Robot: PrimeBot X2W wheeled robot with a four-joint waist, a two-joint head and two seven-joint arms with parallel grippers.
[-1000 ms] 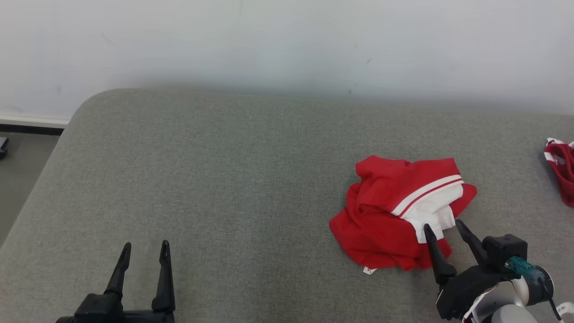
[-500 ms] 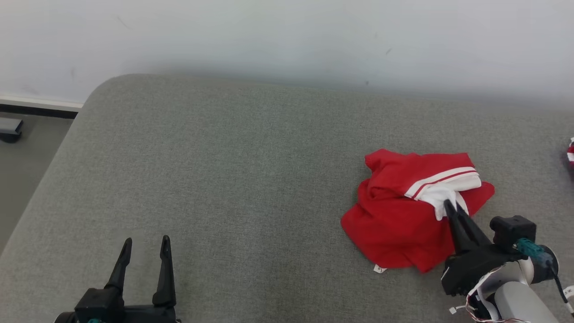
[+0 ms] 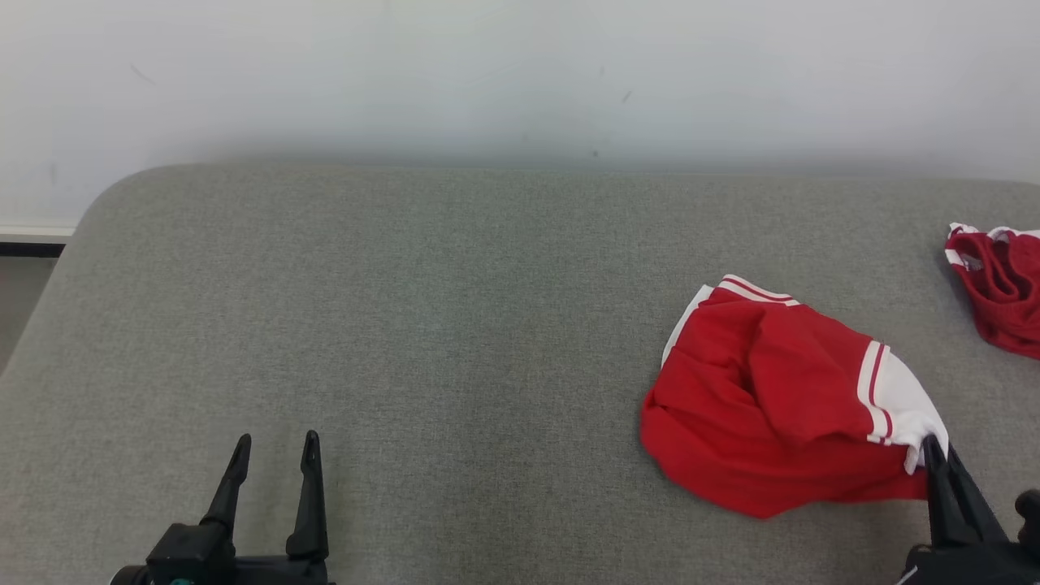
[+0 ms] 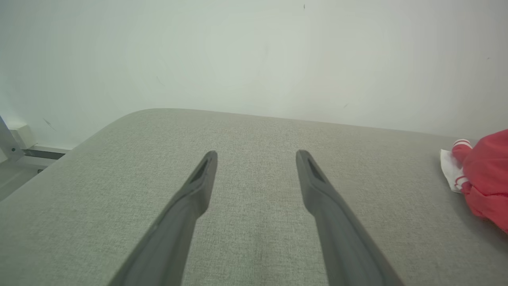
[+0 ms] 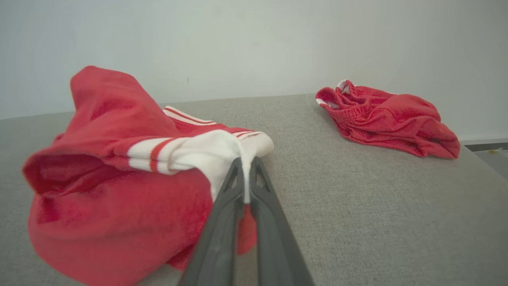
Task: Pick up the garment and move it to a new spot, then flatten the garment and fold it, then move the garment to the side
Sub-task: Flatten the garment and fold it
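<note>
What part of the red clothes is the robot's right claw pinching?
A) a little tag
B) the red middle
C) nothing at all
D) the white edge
D: in the right wrist view the right gripper is shut on the white edge of the red garment, with the cloth caught between its two fingers.

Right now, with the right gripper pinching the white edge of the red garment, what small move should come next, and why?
Probably open the right gripper and let go of the white edge, leaving the garment where it lies. It is shut on the white hem, most of the cloth lies bunched on the cushion, and the left gripper stands open.
</note>
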